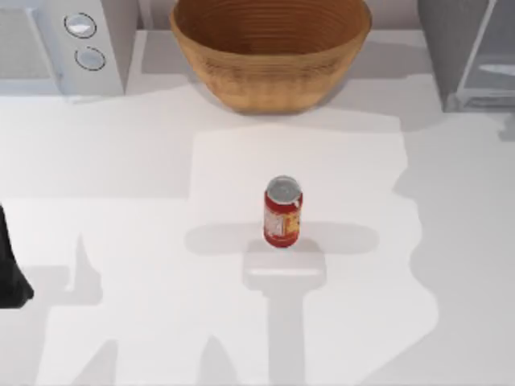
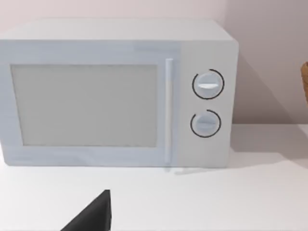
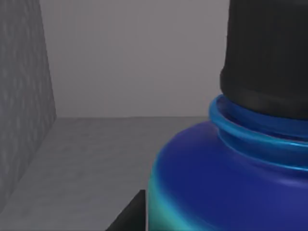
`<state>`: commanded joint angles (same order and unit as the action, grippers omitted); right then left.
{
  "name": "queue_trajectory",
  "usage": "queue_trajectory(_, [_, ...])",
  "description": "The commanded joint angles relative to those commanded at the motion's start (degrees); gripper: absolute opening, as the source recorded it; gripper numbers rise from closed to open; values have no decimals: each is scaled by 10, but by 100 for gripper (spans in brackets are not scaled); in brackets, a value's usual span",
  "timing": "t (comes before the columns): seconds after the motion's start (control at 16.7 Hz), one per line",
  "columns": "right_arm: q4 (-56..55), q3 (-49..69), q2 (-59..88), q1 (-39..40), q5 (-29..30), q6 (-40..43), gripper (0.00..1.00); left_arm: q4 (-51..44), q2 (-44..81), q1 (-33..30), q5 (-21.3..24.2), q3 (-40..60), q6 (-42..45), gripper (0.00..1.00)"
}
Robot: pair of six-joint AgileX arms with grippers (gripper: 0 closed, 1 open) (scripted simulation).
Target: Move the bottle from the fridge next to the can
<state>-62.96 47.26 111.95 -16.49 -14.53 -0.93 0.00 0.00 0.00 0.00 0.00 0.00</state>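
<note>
One bottle (image 3: pixel 226 183) sits inside the grey fridge (image 1: pixel 471 56) at two o'clock, the right tool close against it for a grasp; its opening I cannot tell. The can (image 1: pixel 282 211) stands mid-surface; left arm parked at nine o'clock

No readable text, can (image 1: pixel 282 212) label too small to read

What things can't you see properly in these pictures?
- Bottle: right wrist view is so close that its bottom and one side are cut off by the edges.
- Right end effector: just a dark corner beside the bottle; open or shut can't be told.
- Left end effector: a dark tip cut off by the edge.
- Fridge: top view's edge cuts it; its inside is hidden.
- Can: label too small to read.
</note>
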Motion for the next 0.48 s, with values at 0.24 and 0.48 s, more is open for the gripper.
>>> queue_trajectory(0.24, [-28, -57, -46, -8, -9, 0, 0, 0, 0, 0, 0, 0, 0, 100])
queue_trajectory(0.48, [-26, -56, -43, -5, -8, -1, 0, 0, 0, 0, 0, 0, 0, 100])
